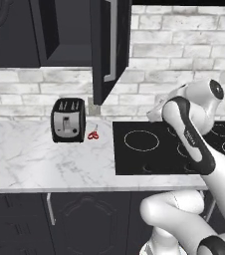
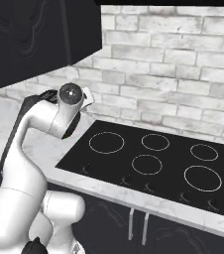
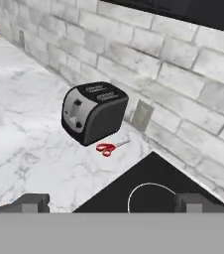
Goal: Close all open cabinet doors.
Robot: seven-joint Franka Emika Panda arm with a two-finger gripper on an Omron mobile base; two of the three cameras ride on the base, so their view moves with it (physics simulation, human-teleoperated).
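One tall black cabinet door [image 1: 101,55] stands open above the counter, swung out towards me so its edge and slim silver handle [image 1: 112,45] face the left base view. The same cabinet door [image 2: 39,39] fills the upper left of the right base view, showing its raised relief. Left of it, another cabinet door [image 1: 5,30] lies flat against its cabinet. My gripper [image 3: 113,203] is open, its two fingertips [image 3: 32,202] far apart with nothing between them. It hangs about level with the bottom of the open door, over the counter by the cooktop's left edge, pointing at the toaster.
A black toaster [image 1: 68,119] and red scissors [image 1: 93,134] sit on the white marble counter [image 1: 30,159] near the brick wall. A black cooktop [image 1: 149,149] lies to the right. My bent arm [image 1: 189,129] rises over the cooktop. Black drawer fronts [image 1: 15,224] run below.
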